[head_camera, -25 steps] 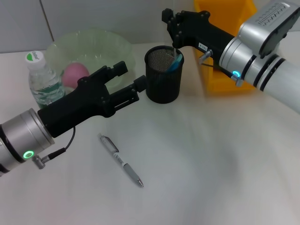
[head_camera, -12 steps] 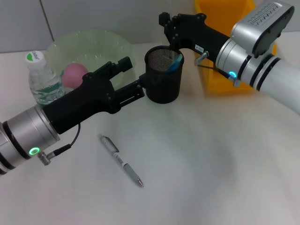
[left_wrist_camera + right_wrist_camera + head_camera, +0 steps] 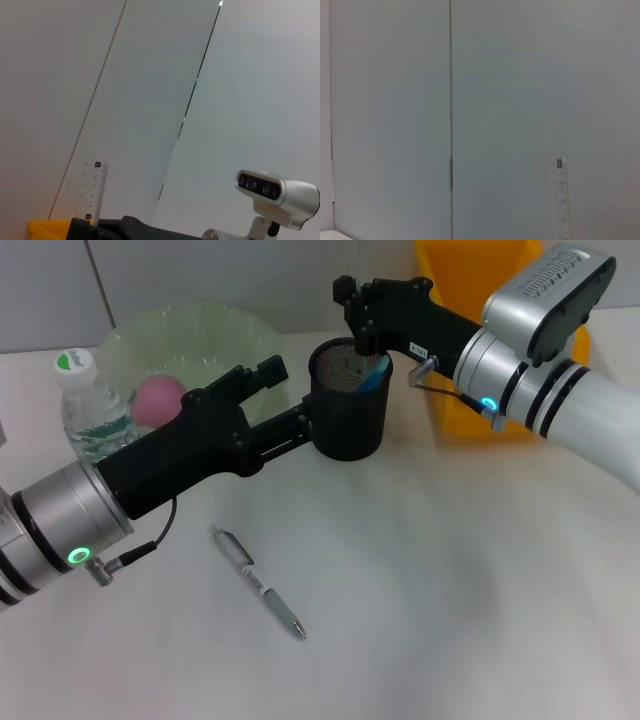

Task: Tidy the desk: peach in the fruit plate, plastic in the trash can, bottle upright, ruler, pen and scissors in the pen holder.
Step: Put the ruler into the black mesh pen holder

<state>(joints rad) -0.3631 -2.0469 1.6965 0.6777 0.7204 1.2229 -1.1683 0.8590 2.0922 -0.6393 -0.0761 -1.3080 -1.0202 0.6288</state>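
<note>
The peach (image 3: 160, 397) sits in the fruit plate (image 3: 245, 335) and the bottle (image 3: 92, 410) stands upright; the right gripper (image 3: 362, 335), seemingly clenched on the clear ruler (image 3: 90, 192), hovers over the pen holder (image 3: 348, 412), while the left gripper (image 3: 285, 400) is spread beside it and the pen (image 3: 257, 582) lies on the desk (image 3: 450, 590)

A plain white tabletop (image 3: 430, 580) fills most of the head view, matte and evenly lit, with only soft shadows on it. Behind it rises a pale grey wall (image 3: 200, 275) of smooth panels. A thin dark seam (image 3: 100, 285) runs down the wall at the far left. In the wrist views the same panelled wall (image 3: 385, 100) fills the picture, crossed by narrow joints (image 3: 192, 95) between panels.
</note>
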